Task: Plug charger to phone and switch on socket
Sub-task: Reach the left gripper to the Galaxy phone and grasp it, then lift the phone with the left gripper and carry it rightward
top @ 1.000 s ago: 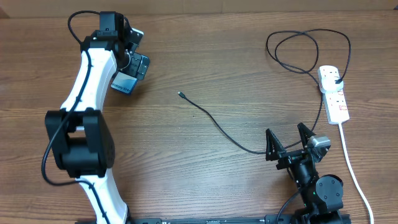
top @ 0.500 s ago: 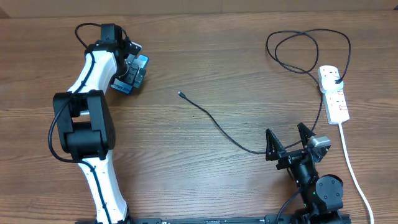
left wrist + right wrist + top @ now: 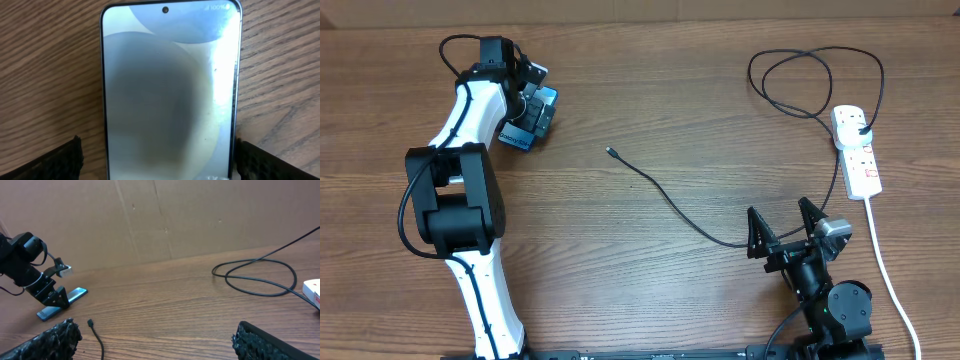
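The overhead view looks straight down on the table (image 3: 650, 90) from well above and takes in both arms, with the robot's base at the lower edge. The left wrist view sits very close over the phone (image 3: 170, 95), facing down on its screen. The screen fills the frame between the fingertips of the left gripper (image 3: 165, 162). The right wrist view sits low, looking almost level ahead of the right gripper (image 3: 160, 340) toward a brown wall. With the overhead view it shares the phone far ahead-left, the charger (image 3: 91, 324) just ahead, and the socket (image 3: 312, 289) ahead-right.
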You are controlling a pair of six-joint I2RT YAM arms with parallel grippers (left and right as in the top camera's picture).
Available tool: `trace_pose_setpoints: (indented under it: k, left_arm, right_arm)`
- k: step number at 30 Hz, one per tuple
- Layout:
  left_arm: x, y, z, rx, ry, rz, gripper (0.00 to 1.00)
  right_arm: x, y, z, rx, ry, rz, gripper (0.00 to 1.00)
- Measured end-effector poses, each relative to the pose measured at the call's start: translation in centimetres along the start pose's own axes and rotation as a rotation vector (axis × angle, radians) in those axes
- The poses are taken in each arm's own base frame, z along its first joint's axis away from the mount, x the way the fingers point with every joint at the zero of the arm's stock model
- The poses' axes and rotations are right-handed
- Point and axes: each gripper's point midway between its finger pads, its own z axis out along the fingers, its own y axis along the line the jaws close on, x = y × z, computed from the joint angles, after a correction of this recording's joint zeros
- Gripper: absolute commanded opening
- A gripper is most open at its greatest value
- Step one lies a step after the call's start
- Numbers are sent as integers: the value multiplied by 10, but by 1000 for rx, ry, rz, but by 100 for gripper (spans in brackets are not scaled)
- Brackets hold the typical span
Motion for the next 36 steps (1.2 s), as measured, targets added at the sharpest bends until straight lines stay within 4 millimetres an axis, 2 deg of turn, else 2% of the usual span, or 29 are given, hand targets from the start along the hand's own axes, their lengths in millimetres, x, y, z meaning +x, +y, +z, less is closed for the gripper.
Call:
trace_pose_setpoints:
  k: [12, 36]
  left_arm:
    - [5, 2, 7, 129, -31, -140, 93]
    - [6, 0, 7, 99, 2, -174, 74]
  right_arm:
    - [0, 0, 0, 0, 0, 0, 100]
    - [0, 0, 0, 0, 0, 0, 100]
